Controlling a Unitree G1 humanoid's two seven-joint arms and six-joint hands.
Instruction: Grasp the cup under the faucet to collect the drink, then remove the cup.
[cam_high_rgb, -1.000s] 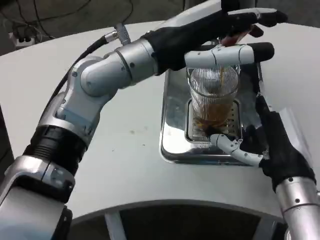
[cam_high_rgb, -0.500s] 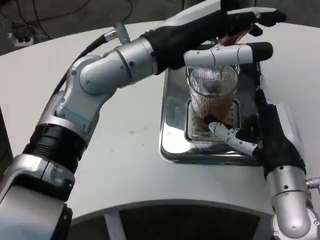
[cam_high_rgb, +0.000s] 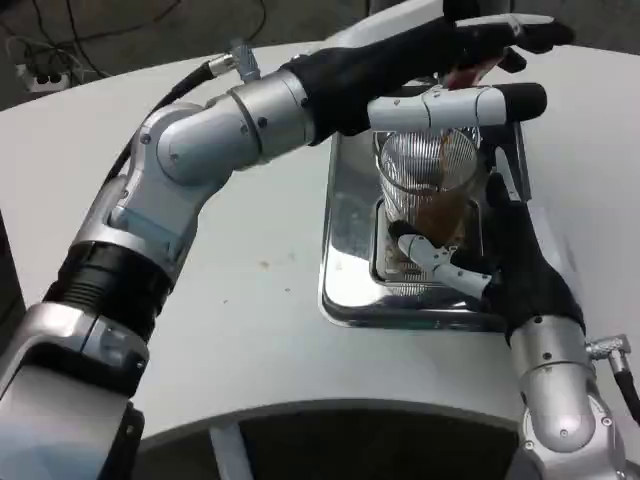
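The ribbed glass cup (cam_high_rgb: 428, 185), partly filled with brown drink, stands on the metal drip tray (cam_high_rgb: 345, 270) just beyond the right hand (cam_high_rgb: 490, 265), whose parted fingers reach its base. The left hand (cam_high_rgb: 440, 65) stretches above it, fingers extended.

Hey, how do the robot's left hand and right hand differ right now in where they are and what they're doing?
The left robot hand is raised above the ribbed glass cup, reaching over its rim; the right robot hand sits low beside the cup's base. The left hand's fingers stretch out level across the top, while the right hand's fingers are spread open beside the cup near the steel drip tray. Both have black-and-white fingers.
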